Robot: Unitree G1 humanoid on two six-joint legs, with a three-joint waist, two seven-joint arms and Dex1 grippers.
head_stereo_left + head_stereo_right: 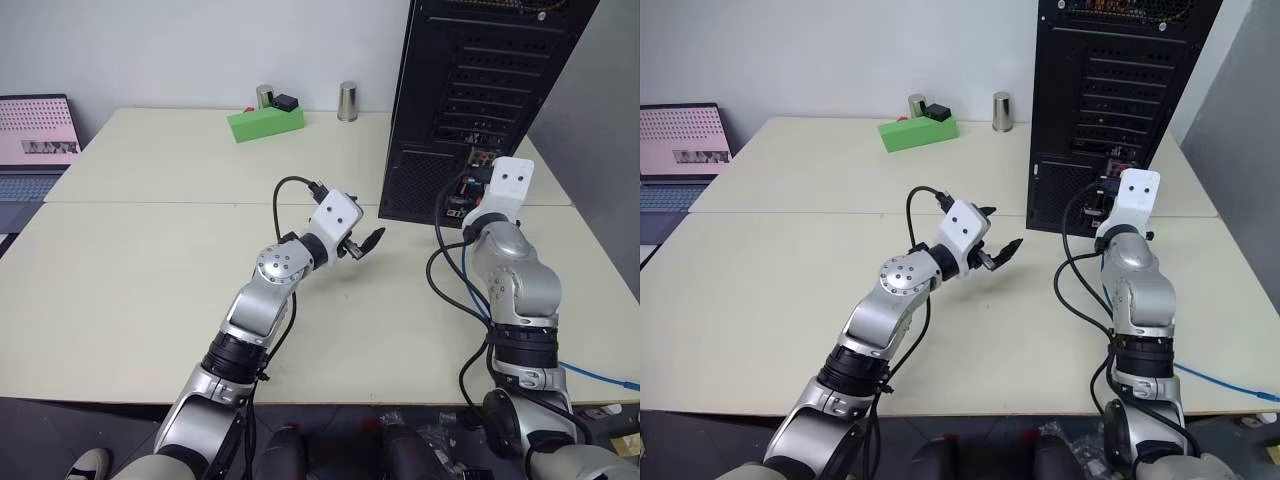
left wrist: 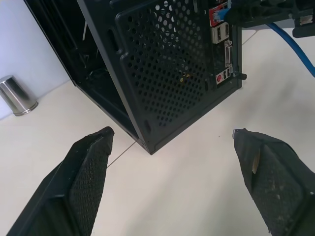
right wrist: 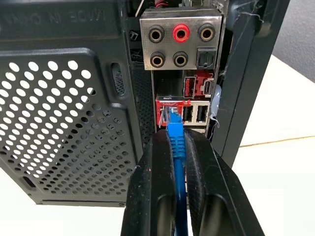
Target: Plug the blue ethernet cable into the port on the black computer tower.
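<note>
Our right gripper (image 3: 178, 147), clamped on the blue ethernet cable (image 3: 177, 142), holds its clear plug straight ahead at the red-framed port (image 3: 171, 109) on the black computer tower (image 1: 470, 90); our left gripper (image 1: 364, 243) idles apart, spread wide.

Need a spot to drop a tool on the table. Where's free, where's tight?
Free: the wide stretch of table left of the left end effector, bordered by the green block behind and the laptop at the far left. Tight: beside the computer tower, where the right end effector holds the blue cable at the ports.
</note>
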